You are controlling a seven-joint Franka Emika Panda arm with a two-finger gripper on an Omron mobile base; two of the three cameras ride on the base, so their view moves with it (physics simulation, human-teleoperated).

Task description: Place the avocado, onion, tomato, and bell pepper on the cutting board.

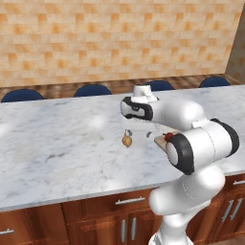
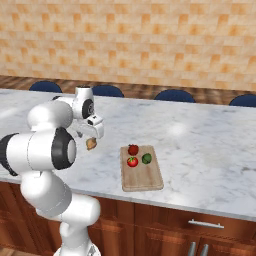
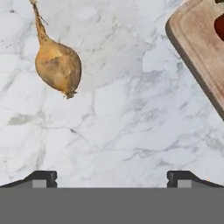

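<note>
The two-finger gripper (image 3: 112, 177) hangs over the white marble counter (image 1: 57, 143) with its jaws spread wide and nothing between them; in the hand view its two dark fingertips (image 3: 42, 177) stand far apart at the bottom edge, with bare marble between. The small tan-yellow onion with a thin pointed stem (image 3: 57, 63) lies on the counter ahead of the gripper and off toward its left fingertip in the hand view, clear of both fingers; its stem points away from the hand; in the left base view the onion (image 1: 127, 140) sits just below the hand, and in the right base view (image 2: 91, 144) it peeks out just under the gripper (image 2: 92, 131). The flat rectangular light-brown wooden cutting board (image 2: 145, 177) lies on the counter apart from the gripper, off to the onion's right; in the hand view one rounded corner of it (image 3: 197, 48) shows ahead and toward the right fingertip. On the board rest a small dark-green roundish avocado (image 2: 146, 158), and two red round vegetables, one (image 2: 133, 149) farther back and one (image 2: 132, 161) nearer, all three close together at the board's far end; which red one is tomato and which pepper I cannot tell.
</note>
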